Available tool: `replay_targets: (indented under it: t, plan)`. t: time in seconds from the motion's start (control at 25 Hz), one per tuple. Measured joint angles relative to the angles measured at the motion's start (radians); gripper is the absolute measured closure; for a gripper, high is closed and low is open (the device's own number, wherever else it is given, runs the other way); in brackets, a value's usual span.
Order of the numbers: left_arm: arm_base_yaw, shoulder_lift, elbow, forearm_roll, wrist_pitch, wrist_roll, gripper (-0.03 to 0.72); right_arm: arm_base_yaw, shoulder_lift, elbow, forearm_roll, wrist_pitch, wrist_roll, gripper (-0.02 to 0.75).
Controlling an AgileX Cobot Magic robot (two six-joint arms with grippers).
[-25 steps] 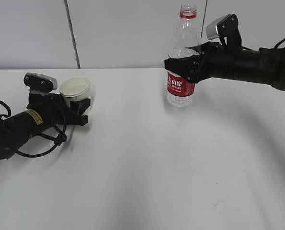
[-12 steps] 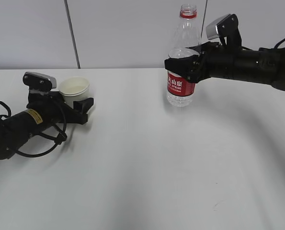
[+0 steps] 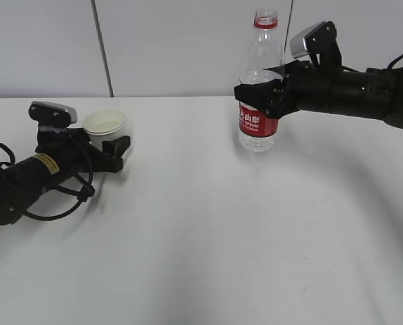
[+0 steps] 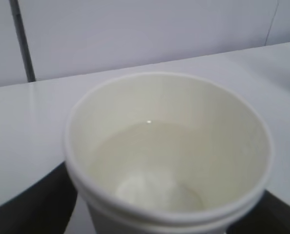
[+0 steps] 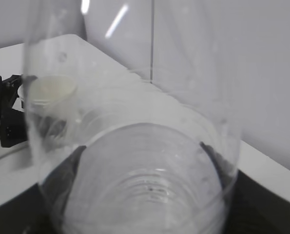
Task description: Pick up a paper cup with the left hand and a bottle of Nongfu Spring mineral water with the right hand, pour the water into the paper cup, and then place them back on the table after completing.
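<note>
The white paper cup (image 3: 104,122) stands upright in my left gripper (image 3: 110,141), which is shut on it low over the white table (image 3: 208,223) at the left. In the left wrist view the cup (image 4: 169,156) holds pale clear water, with dark fingers (image 4: 28,204) on both sides. My right gripper (image 3: 259,95) is shut on the uncapped clear bottle with a red label (image 3: 258,128), held upright at the back right with its base a little above the tabletop. The bottle (image 5: 145,161) fills the right wrist view, and the cup (image 5: 48,88) shows beyond it.
A grey panelled wall (image 3: 174,47) runs behind the table's far edge. Loose black cables (image 3: 52,203) hang from the left arm onto the table. White tabletop lies between the two arms and in front of them.
The cup has gone from tilted to upright and the left gripper has shifted slightly left. The bottle has hardly moved.
</note>
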Motion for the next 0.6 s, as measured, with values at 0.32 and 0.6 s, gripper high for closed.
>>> replay_targets:
  t: [0.32, 0.6]
  plan:
    - [0.000, 0.000, 0.002, -0.007, -0.002, -0.015, 0.156, 0.000, 0.036, -0.002, 0.006, 0.000, -0.018, 0.254]
    - [0.000, 0.000, 0.002, -0.007, -0.005, -0.016, 0.156, 0.000, 0.091, -0.002, 0.061, 0.002, -0.063, 0.254]
